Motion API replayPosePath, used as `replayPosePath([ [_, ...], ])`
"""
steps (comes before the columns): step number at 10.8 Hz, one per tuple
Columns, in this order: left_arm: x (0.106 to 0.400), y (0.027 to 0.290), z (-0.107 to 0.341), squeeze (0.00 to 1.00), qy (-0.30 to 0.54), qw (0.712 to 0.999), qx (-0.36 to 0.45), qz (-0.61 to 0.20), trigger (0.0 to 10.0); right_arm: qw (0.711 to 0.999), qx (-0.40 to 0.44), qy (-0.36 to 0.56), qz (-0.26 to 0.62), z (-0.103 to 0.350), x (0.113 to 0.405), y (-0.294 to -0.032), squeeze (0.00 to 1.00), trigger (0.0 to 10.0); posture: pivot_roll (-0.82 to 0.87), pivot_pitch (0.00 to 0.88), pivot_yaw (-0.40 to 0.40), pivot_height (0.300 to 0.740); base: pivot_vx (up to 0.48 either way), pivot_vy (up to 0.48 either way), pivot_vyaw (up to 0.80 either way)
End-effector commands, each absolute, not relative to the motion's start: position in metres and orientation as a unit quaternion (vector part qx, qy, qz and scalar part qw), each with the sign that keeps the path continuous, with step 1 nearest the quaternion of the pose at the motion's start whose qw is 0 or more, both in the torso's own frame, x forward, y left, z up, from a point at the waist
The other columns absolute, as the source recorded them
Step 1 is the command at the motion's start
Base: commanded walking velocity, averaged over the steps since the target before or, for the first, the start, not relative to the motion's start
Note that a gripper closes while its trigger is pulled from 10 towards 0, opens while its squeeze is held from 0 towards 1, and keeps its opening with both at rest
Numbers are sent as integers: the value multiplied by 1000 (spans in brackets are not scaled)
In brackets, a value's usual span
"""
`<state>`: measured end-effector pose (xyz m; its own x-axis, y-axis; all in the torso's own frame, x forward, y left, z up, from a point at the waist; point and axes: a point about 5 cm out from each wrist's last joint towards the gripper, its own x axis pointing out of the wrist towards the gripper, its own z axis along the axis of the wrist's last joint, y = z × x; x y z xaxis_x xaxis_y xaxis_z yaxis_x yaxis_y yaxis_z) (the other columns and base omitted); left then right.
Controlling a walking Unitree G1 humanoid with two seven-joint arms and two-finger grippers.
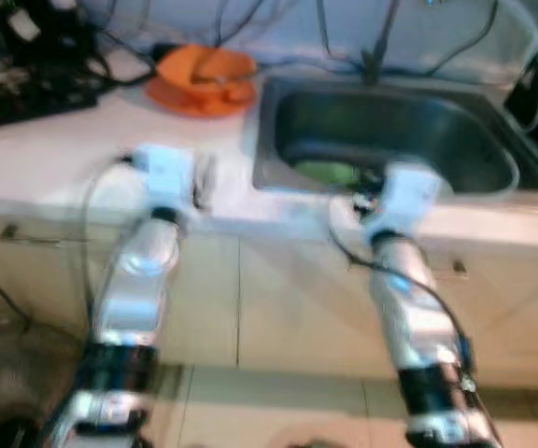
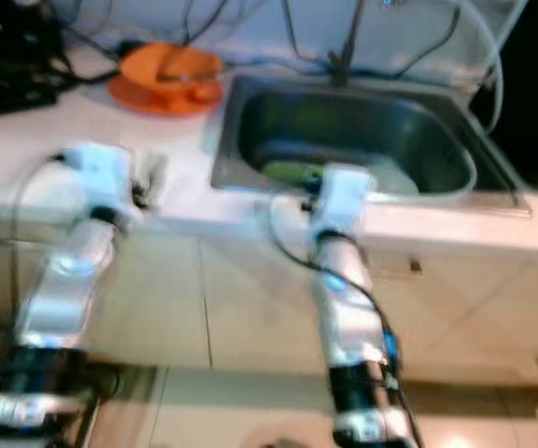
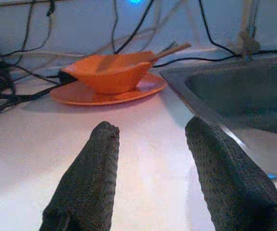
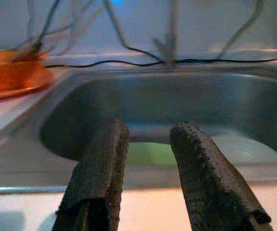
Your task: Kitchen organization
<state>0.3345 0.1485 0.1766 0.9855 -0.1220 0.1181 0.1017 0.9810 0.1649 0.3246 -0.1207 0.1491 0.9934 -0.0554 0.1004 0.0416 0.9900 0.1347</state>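
Left claw (image 3: 150, 139) is hovering released over the white worktop (image 3: 28, 144), orange bowl on orange plate (image 3: 110, 72) ahead. Right claw (image 4: 148, 139) is hanging released before the steel sink (image 4: 186, 101).

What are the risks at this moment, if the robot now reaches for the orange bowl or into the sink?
1. Black cables lie beside the orange plate; the open left gripper might snag them while reaching for the orange bowl.
2. A stick-like utensil leans out of the bowl and may tip out if bumped.
3. The open right gripper hovers at the sink rim; it may strike the edge when reaching for the green object.
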Motion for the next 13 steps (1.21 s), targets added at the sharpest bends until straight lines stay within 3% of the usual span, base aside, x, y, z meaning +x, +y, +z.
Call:
replayPosePath([
  [1,334,153,178,0,-67,993,87,-51,10000,996,71,-57,-19,153,324,-117,0,10000,-16,37,-42,740,0,0,0],
  [6,335,156,182,0,-75,994,74,-35,10000,997,54,-63,-3,156,325,-114,0,10000,-16,43,-46,740,0,0,0],
  [8,335,159,181,0,-72,994,75,-29,10000,996,54,-73,5,158,325,-111,0,10000,-14,46,-47,740,326,0,650],
  [13,334,157,180,0,-69,994,77,-34,10000,996,64,-64,-1,156,325,-113,0,10000,-16,50,-52,740,354,0,0],
])
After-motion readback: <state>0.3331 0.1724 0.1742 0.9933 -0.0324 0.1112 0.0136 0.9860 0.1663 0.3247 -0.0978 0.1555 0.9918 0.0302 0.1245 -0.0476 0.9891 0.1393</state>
